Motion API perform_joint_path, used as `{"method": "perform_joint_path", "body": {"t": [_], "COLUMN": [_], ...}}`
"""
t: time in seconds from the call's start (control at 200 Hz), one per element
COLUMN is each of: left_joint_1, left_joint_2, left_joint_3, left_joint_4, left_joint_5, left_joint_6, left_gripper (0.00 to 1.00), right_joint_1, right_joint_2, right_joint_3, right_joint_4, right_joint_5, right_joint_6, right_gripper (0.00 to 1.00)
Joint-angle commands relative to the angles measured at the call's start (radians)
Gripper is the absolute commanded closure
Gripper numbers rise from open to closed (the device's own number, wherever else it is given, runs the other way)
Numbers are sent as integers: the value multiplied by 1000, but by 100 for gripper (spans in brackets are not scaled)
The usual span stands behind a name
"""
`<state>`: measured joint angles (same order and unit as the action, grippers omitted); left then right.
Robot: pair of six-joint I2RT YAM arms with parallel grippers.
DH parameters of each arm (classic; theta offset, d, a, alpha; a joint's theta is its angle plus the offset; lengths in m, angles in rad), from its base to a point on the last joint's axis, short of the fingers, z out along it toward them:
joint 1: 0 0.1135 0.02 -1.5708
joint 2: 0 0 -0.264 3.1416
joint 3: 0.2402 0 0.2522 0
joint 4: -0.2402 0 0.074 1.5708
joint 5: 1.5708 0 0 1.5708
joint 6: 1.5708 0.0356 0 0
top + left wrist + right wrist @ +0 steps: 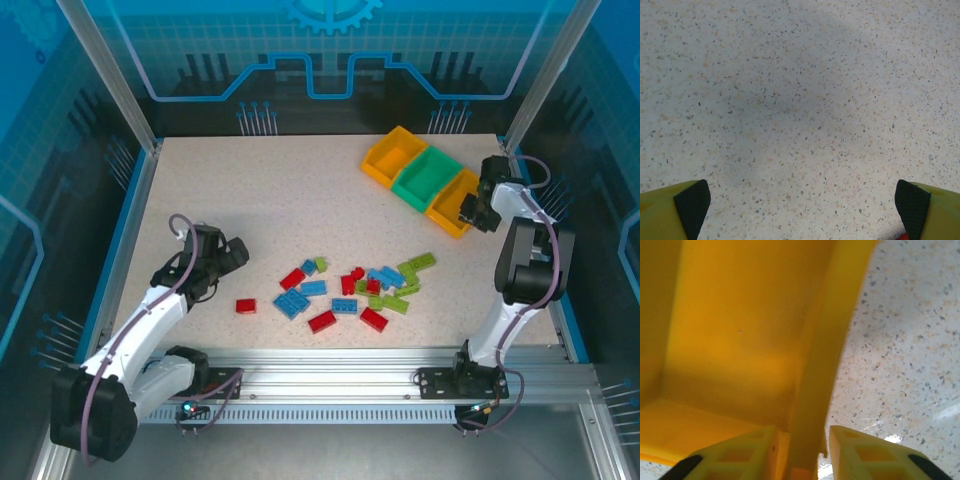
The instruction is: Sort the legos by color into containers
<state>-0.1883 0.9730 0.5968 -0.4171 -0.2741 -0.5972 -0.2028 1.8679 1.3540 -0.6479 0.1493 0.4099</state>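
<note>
The legos are scattered over the middle of the table: red bricks (322,321), blue bricks (291,303) and lime green bricks (417,265), with one red brick (245,306) apart at the left. The containers stand joined in a slanted row at the back right: a yellow bin (392,155), a green bin (425,178) and a second yellow bin (452,203). My right gripper (470,212) (802,455) is at that nearest yellow bin, its jaws closed on either side of the bin's side wall (820,365). My left gripper (225,255) hangs open over bare table left of the bricks, holding nothing.
The speckled table (260,200) is fenced by blue rails, with metal posts at its back corners. The right arm's elbow (528,262) stands close to the right rail. A sliver of red (902,236) peeks beside the left gripper's right finger.
</note>
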Motion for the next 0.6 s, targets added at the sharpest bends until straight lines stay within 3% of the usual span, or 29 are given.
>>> {"method": "perform_joint_path", "body": {"t": [0.0, 0.145, 0.59], "left_joint_1": [-10, -10, -42], "left_joint_2": [-26, -27, -22], "left_joint_3": [-15, -14, -26], "left_joint_4": [-38, -39, -188], "left_joint_5": [-21, -14, -35], "left_joint_6": [-31, -37, -172], "left_gripper": [1, 1, 2], "right_joint_1": [25, 71, 306], "right_joint_2": [22, 14, 77], "right_joint_3": [40, 39, 144], "right_joint_4": [-31, -4, 5], "right_joint_5": [7, -10, -4], "right_joint_6": [-48, -99, -166], "right_gripper": [77, 88, 88]}}
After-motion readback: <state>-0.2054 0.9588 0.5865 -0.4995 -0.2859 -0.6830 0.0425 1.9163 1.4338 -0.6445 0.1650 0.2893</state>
